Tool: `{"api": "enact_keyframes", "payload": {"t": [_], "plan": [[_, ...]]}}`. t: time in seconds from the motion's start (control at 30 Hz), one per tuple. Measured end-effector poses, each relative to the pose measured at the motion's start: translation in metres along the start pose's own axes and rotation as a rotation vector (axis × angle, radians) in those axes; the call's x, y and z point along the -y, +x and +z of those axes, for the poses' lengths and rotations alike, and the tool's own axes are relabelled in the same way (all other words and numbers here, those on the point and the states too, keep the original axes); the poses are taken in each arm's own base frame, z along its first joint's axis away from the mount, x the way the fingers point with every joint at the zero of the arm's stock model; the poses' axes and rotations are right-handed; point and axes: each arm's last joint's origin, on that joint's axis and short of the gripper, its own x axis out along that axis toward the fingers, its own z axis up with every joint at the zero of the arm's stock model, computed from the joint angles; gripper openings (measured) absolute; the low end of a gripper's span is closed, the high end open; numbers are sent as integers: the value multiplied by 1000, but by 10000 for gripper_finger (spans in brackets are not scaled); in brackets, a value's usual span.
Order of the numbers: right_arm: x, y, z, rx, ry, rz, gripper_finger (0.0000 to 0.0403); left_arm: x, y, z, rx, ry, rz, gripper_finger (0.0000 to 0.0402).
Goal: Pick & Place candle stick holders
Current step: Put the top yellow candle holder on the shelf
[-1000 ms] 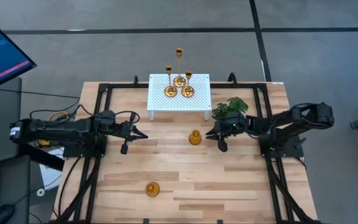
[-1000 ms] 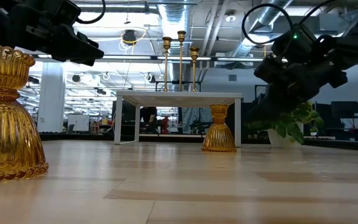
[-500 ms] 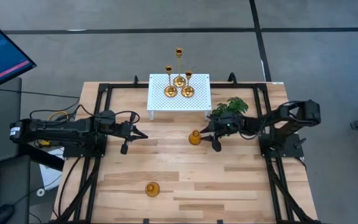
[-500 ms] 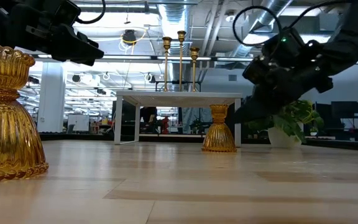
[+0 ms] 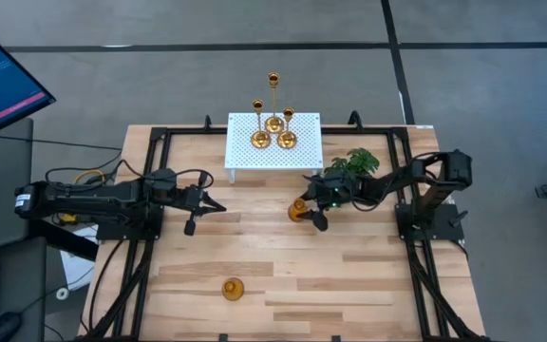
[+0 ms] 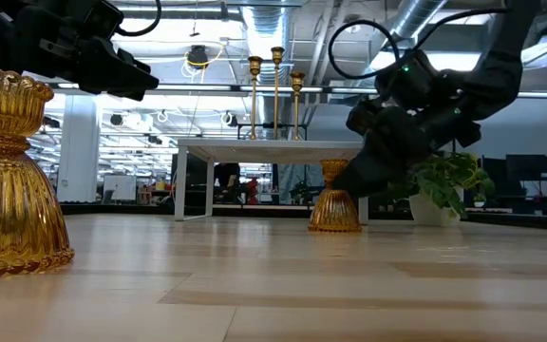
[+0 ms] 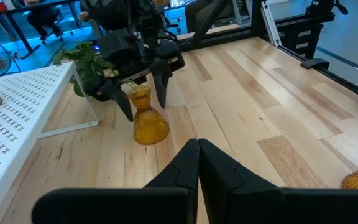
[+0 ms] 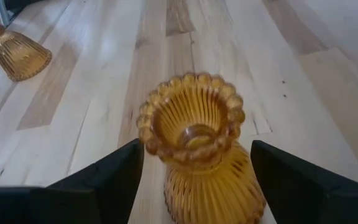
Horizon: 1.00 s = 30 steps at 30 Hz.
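Short amber candle stick holder [image 8: 194,155] upright between right gripper [image 5: 304,209] spread fingers, apparently untouched; left gripper [image 5: 209,205] pressed together.

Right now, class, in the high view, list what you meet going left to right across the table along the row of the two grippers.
Left gripper → amber ribbed candle holder → right gripper, its fingers either side of that holder → green leafy plant.

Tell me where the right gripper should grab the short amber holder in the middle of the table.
Grip the narrow neck of the short amber holder, just under its beaded rim. It stands upright and flares wide below, so the waist is probably the safest hold. The open right gripper already straddles it from the plant side.
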Motion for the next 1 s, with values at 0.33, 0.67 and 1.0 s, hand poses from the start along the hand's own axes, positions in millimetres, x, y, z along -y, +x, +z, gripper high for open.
{"api": "enact_keyframes", "payload": {"t": [0.33, 0.67, 1.0], "plan": [[0, 0, 4, 15, 8, 1, 285, 0, 0, 0, 0, 0, 0, 10], [0, 0, 4, 16, 14, -5, 285, 0, 0, 0, 0, 0, 0, 10], [0, 0, 4, 16, 14, -6, 233, 0, 0, 0, 0, 0, 0, 10]]}}
